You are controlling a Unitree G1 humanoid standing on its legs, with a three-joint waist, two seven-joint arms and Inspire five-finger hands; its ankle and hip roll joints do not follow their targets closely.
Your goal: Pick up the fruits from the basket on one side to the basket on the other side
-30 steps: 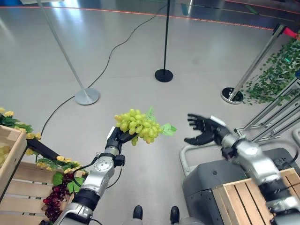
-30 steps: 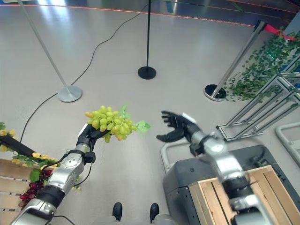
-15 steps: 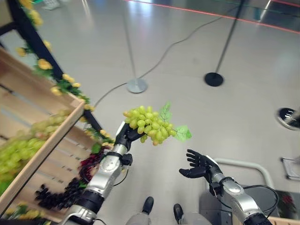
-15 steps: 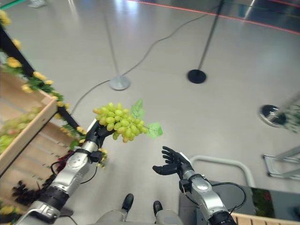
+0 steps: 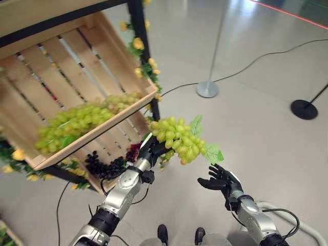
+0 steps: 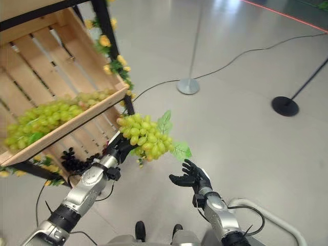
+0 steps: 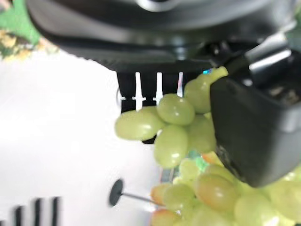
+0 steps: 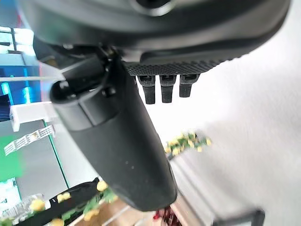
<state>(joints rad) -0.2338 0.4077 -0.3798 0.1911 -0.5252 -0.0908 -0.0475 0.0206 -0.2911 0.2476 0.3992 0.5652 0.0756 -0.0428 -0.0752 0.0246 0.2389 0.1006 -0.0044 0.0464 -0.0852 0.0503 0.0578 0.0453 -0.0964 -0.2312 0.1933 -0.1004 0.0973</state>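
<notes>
Left hand [image 5: 151, 148] was clenched round a green grape bunch [image 5: 179, 138], aloft just beside the tilted wooden crate's [image 5: 115, 54] front lip, right hand [image 5: 221, 179] empty, fingers loosely spread below; best to lift clear of the lip and lower gently among the grapes.

Green grape bunch [image 5: 178, 139] with leaves is up in the air, gripped by the left robot hand [image 5: 151, 148], just beside the tilted wooden crate [image 5: 61, 87] holding more green grapes [image 5: 77, 121].

Head stereo pair looks down; wrist cameras sit hand-close.
</notes>
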